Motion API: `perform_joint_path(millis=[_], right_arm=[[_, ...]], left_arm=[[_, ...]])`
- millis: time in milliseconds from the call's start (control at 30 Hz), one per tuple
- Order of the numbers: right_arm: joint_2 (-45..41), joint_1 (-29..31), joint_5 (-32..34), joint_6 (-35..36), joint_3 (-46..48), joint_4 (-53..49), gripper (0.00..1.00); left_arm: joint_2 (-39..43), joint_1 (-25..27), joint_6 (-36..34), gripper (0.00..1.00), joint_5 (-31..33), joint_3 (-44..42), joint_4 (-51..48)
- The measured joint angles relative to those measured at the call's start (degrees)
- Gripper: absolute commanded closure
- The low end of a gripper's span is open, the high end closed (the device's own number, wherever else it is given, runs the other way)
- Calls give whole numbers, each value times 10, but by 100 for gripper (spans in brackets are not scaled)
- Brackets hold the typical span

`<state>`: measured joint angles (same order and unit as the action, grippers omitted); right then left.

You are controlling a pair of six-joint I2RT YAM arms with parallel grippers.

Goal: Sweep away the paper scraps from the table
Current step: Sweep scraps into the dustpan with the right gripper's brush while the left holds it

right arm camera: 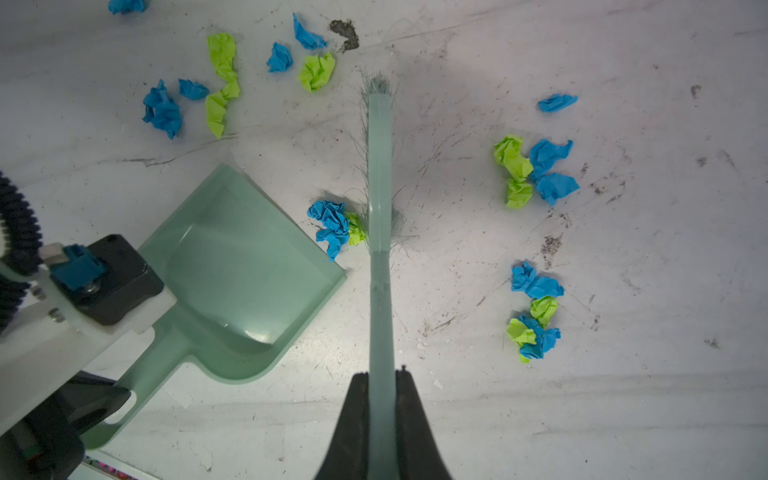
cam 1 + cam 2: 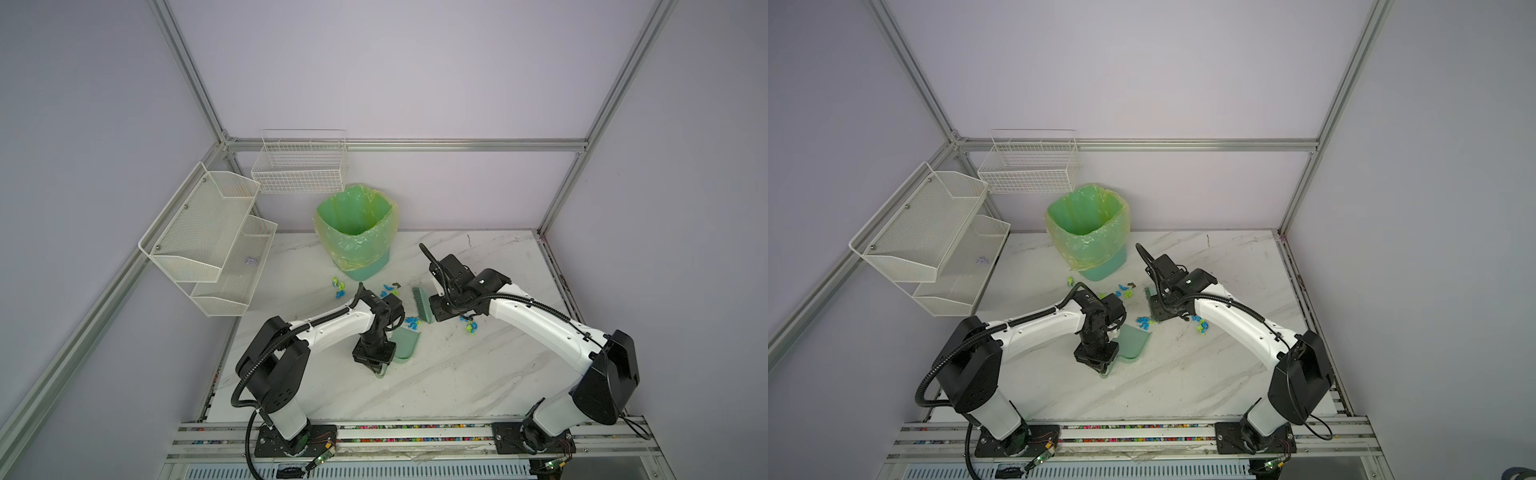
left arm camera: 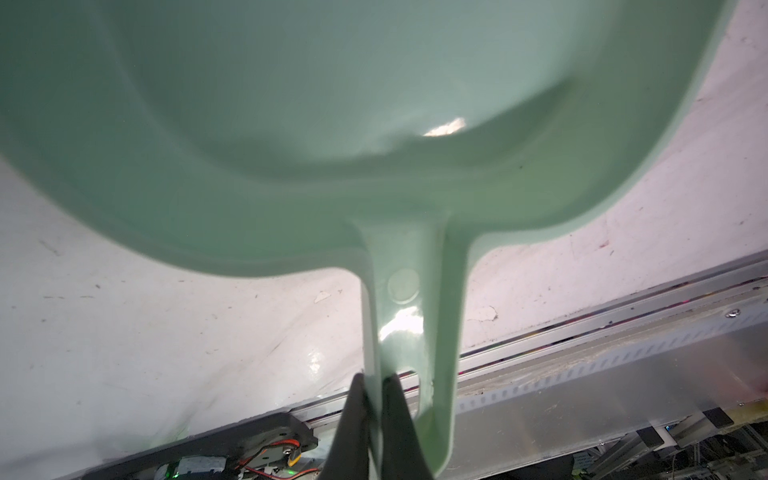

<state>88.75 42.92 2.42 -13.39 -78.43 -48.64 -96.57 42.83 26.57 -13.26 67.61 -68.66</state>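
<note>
Right gripper (image 1: 381,374) clasping brush (image 1: 379,166), paper scraps (image 1: 332,224) just beyond

One dustpan (image 1: 232,266), one brush (image 1: 380,166), one bin (image 2: 376,245), roughly twenty paper scraps (image 1: 332,226) (blue, green).

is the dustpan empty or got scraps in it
Empty. The right wrist view shows only bare green plastic inside the dustpan; the nearest paper scraps lie on the table just off its lip.
</note>
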Motion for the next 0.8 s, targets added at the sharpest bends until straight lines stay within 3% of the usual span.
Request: perform_joint_path(millis=[233,500,633,800], right_arm=[[-20,25,-47,7,23,3,100],[-110,31,-143,8,41,8,100],[-128,32,-123,-1,31,13,100],[-78,33,-36,0,-3,13,100]], left_arm=[[-4,0,-2,100,0,8,2],[-6,-1,-4,100,0,8,3],[-6,-3,-7,100,0,8,7],[-6,-5,-6,100,0,8,11]])
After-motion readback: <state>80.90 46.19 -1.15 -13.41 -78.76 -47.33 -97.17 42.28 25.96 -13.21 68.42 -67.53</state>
